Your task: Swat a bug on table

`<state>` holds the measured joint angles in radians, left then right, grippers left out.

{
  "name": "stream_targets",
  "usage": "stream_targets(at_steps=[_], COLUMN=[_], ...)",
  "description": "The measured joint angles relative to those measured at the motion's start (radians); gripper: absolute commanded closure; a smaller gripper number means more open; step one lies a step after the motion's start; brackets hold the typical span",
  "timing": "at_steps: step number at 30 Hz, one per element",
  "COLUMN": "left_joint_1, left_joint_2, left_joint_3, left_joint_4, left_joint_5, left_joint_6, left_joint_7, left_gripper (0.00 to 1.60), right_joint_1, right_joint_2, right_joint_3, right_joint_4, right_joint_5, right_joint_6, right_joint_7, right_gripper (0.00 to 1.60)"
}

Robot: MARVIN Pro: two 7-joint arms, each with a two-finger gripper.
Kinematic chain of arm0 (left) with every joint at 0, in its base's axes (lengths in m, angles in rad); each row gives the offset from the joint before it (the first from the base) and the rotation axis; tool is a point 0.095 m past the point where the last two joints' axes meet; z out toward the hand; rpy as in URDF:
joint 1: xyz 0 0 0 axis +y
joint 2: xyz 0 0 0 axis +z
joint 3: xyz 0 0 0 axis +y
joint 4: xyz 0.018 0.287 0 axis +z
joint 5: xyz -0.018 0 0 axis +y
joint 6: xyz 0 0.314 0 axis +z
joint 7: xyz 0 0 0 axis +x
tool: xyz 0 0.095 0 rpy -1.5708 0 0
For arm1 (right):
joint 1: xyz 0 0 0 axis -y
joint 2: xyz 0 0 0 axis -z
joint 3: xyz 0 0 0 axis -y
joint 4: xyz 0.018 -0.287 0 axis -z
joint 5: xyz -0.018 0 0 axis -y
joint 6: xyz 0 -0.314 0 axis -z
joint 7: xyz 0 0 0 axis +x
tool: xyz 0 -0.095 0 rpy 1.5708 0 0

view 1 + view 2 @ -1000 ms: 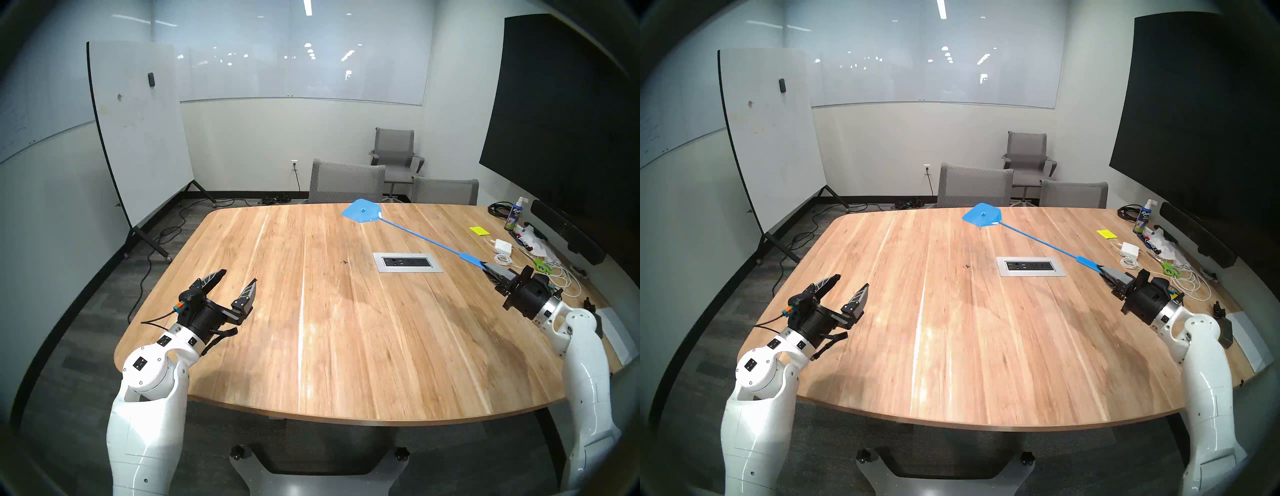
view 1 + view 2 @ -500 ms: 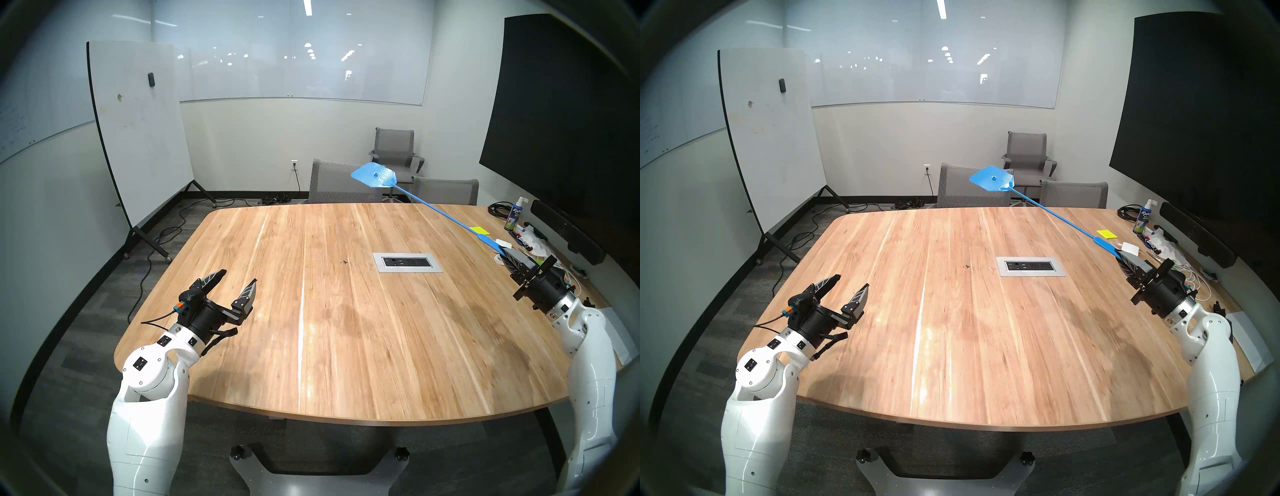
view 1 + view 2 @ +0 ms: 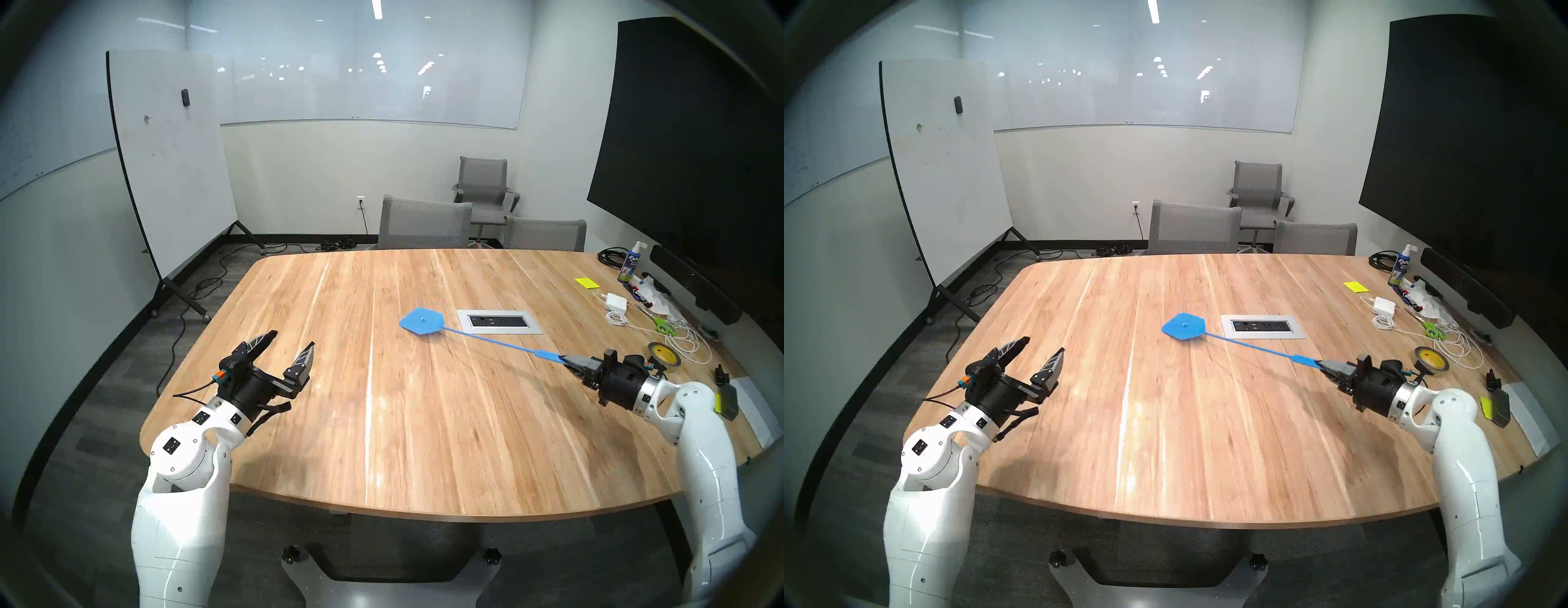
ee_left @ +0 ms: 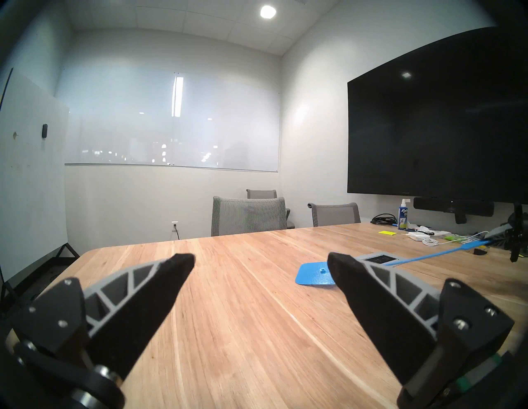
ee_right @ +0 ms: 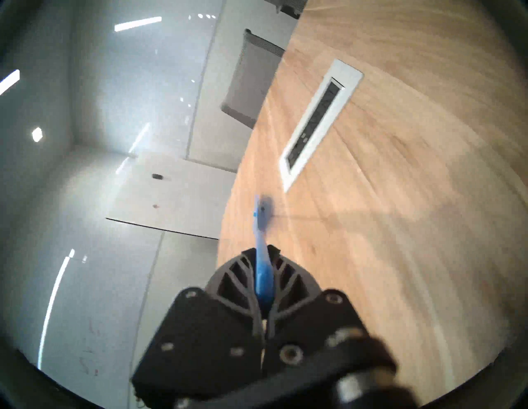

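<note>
A blue fly swatter's head (image 3: 422,321) (image 3: 1184,327) (image 4: 314,274) lies low and flat on the wooden table (image 3: 382,424), just left of the silver outlet panel (image 3: 499,321). The bug is hidden; no speck shows around the head. My right gripper (image 3: 570,363) (image 3: 1327,366) (image 5: 263,251) is shut on the swatter's handle (image 5: 263,274), low over the table's right side. The right wrist view is motion-blurred. My left gripper (image 3: 292,339) (image 3: 1045,344) (image 4: 260,258) hovers open and empty over the table's near left corner, well left of the swatter.
Clutter lines the table's right edge: a tape roll (image 3: 664,354), green scissors (image 3: 662,326), white cables and a charger (image 3: 616,302), a spray bottle (image 3: 631,262), yellow notes (image 3: 586,282). Grey chairs (image 3: 424,223) stand at the far edge. A whiteboard (image 3: 169,161) stands at the left.
The right arm raised the swatter high over the far edge, then swung it down; its head now covers the spot where the dark speck lay. The left arm stayed still.
</note>
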<state>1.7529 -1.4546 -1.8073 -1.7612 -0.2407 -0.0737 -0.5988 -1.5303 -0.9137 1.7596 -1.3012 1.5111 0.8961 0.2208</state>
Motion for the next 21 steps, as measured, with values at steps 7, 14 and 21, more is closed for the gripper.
stream_targets(at_steps=[7, 14, 21], left_joint_1=[-0.001, -0.001, -0.002], left_joint_2=[-0.002, -0.004, -0.007], left_joint_3=[-0.002, -0.003, -0.005], left_joint_4=[0.0, 0.0, 0.0], left_joint_5=[0.001, 0.003, 0.004], left_joint_6=[0.0, 0.0, 0.001], left_joint_7=[-0.003, -0.005, -0.006], left_gripper=[0.0, 0.0, 0.0], right_joint_1=[0.017, 0.027, 0.027], right_joint_2=[0.044, 0.078, 0.08], right_joint_3=[-0.085, -0.112, -0.074], right_joint_4=[0.025, 0.024, 0.027], right_joint_5=[-0.148, -0.214, -0.2], right_joint_6=[-0.045, -0.122, -0.172], right_joint_7=[0.107, 0.234, 0.346], right_gripper=[1.6, 1.6, 1.6])
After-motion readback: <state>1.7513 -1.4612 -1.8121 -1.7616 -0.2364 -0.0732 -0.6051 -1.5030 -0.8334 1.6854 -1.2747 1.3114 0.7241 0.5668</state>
